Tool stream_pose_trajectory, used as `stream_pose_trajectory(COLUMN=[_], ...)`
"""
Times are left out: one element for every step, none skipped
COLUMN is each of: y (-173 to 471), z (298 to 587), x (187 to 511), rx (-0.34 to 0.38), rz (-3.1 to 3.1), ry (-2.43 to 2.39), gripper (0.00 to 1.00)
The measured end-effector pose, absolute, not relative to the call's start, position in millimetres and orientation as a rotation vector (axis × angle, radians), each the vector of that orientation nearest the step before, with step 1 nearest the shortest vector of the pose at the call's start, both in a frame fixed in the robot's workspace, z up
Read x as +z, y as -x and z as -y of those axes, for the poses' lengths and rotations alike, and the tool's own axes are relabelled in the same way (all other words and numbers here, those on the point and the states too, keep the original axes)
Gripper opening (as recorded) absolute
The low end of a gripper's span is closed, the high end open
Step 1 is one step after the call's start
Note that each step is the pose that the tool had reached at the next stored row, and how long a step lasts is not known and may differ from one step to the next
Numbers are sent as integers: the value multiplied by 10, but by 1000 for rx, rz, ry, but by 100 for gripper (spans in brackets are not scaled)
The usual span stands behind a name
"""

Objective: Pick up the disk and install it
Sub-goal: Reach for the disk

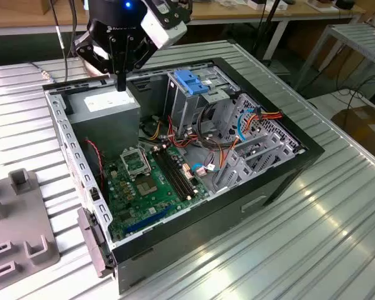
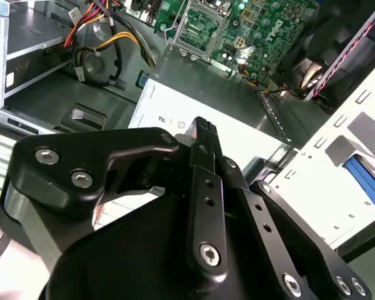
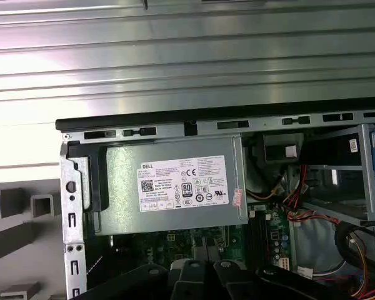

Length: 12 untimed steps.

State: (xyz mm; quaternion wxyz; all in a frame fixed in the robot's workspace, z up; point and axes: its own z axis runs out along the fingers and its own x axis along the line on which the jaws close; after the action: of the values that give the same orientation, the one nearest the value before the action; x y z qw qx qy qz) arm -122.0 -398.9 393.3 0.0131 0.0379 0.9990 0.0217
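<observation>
My gripper hangs over the back corner of the open computer case. It is just above the grey power-supply box with the white sticker. The fingers are shut together into one narrow tip with nothing between them, as the second wrist view also shows for the gripper. The disk is out of view. A short blue strip lies in the grey fixture beside the case, and I cannot tell what it belongs to. The power-supply box lies straight below the first wrist camera.
A metal drive cage with a blue handle stands upright in the case. The green motherboard and coloured cables lie around it. A grey fixture with slots sits on the ribbed metal table at the exterior view's left.
</observation>
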Motion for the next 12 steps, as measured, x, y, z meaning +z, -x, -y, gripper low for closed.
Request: stream_pose_trajectory(y=[1231,1241,1254,1268,1279,1287,1296,1302,1313,1322,1330,1340], z=[3989,3990,3989,3990,3989,3989,3989,3989,3989,3989,3989,3989], x=[3933,3933,3933,3933,3933,3933,3933,3933,3933,3933,3933,3933], rx=[68,68,68,68,68,68,68,68,68,68,68,68], rz=[-3113,-3112,-3112,-3112,-3113,-3112,-3112,-3113,-3112,-3112,-3112,-3112], ry=[-118,-118,-118,-118,-118,-118,-118,-118,-118,-118,-118,-118], gripper=[10,10,10,10,10,10,10,10,10,10,10,10])
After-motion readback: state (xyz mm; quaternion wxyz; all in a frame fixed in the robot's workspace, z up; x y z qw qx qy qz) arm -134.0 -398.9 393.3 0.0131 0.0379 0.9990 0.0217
